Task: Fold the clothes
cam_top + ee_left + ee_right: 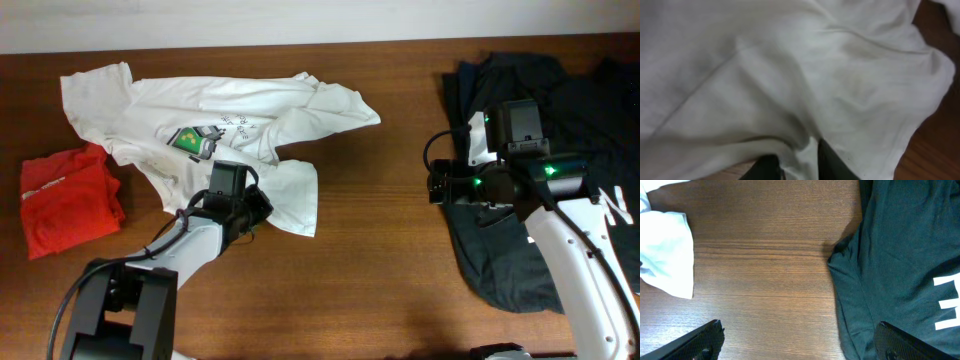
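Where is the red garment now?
In the overhead view, the red garment lies at the left edge of the table, beside the white T-shirt.

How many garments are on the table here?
3: the white T-shirt left of centre, the orange-red garment at the far left edge, the black shirt on the right. Others could be hidden underneath.

A wooden table (380,270) carried three garments. A crumpled red garment (68,200) lay near the table's left edge. A black shirt (490,265) with white lettering (947,302) sprawled over the table's right end, reaching its far edge.
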Robot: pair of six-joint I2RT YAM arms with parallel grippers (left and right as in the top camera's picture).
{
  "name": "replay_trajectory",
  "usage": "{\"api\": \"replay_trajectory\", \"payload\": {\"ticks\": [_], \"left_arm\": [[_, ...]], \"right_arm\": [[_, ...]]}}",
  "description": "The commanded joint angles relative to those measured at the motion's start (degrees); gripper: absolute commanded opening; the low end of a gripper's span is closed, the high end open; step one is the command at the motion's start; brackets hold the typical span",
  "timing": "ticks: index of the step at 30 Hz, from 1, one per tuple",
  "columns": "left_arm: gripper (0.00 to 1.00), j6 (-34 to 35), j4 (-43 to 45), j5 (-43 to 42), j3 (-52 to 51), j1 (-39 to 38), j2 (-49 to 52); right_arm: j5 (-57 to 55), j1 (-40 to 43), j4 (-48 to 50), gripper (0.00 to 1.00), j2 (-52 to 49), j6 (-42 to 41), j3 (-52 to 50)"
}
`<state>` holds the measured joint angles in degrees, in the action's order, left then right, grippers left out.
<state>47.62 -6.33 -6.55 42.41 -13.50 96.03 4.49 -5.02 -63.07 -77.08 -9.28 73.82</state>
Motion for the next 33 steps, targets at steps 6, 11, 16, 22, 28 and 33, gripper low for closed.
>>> {"api": "replay_trajectory", "payload": {"ticks": [6, 11, 16, 22, 28, 33], "left_arm": [[0.0, -11.02, -2.16, 3.78, 0.11, 1.73, -2.14], [0.01, -17.46, -21.07, 3.82, 2.8, 6.05, -15.63], [0.0, -19.06, -40.52, 3.91, 3.3, 17.35, -33.66], [0.01, -21.22, -49.72, 3.85, 3.3, 29.46, -47.21], [0.01, -21.84, -49.88, 5.09, 3.3, 32.79, -47.6], [0.01, -23.17, -49.03, 5.11, 3.3, 32.79, -42.6]], "right_arm": [[-0.7, 0.33, -0.2, 0.99, -0.02, -0.68, 0.63], [-0.61, 0.33, -0.2, 0.99, -2.16, -0.68, 0.61], [4.74, 0.17, 1.16, 0.99, -6.05, -0.68, 0.61], [14.71, -0.59, 7.54, 0.99, -11.54, -0.72, 0.61], [15.06, -4.59, 12.57, 0.99, -18.82, -3.32, 0.61], [14.36, -6.6, 20.59, 0.99, -25.97, -10.38, 0.61]]}}
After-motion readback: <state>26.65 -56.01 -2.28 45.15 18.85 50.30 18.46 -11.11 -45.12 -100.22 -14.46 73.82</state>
